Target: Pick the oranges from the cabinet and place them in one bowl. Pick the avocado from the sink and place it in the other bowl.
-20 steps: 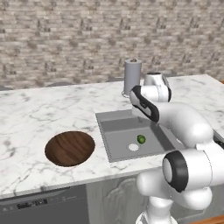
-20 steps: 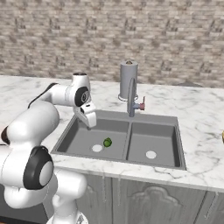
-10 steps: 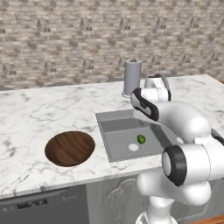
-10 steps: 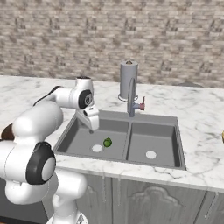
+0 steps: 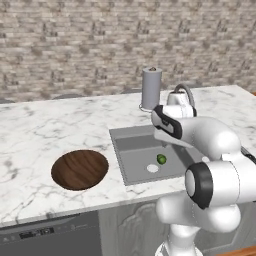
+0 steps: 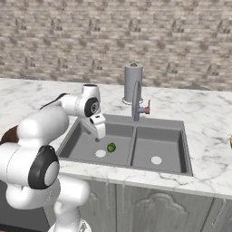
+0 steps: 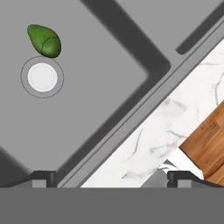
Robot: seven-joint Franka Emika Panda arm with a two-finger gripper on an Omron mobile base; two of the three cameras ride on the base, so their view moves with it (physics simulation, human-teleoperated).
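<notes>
The avocado (image 5: 161,159) (image 6: 111,147) (image 7: 44,40), small and dark green, lies on the floor of the sink's (image 5: 131,150) (image 6: 172,136) left basin, beside the round drain (image 7: 42,77). My gripper (image 6: 100,135) (image 7: 112,177) hangs open over that basin, above and to the left of the avocado in the right base view, with nothing between its fingertips (image 7: 42,177). The dark brown bowl (image 5: 80,169) rests on the marble counter left of the sink. The oranges are out of view.
An arched faucet (image 6: 136,99) with a red-marked handle stands behind the sink. A grey cylinder (image 5: 151,89) (image 6: 132,82) stands next to it at the wall. The marble counter (image 5: 55,125) runs both ways. A pale yellow sliver (image 6: 230,142) shows at the right edge.
The hand has come down and across over the left basin, closer to the avocado. The jaws stayed open. The avocado and brown bowl have not moved.
</notes>
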